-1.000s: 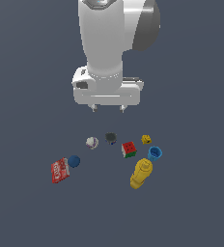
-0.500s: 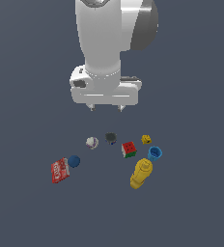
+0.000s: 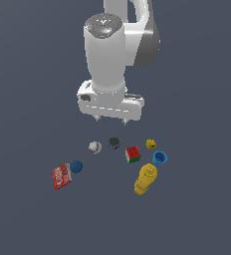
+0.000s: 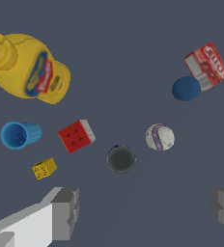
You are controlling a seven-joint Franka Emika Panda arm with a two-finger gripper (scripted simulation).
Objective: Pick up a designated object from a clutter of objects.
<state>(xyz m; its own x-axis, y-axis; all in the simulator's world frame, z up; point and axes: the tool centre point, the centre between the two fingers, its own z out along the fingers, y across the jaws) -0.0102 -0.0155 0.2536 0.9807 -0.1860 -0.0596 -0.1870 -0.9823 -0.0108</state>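
Gripper (image 3: pixel 110 118) hangs above the small dark grey-black roundish lump (image 4: pixel 121 158), jaws spread wide and empty, leaving room to straddle it beside the whitish mottled ball (image 4: pixel 160 136)

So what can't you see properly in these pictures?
- Yellow bottle: its cap end is cut off by the wrist view's edge, and its label is too blurry to read.
- Gripper: in the wrist view the picture's edge cuts off both fingers.
- Dark lump: too small in the exterior view to tell what it is.
- Red packet: lettering too small there.
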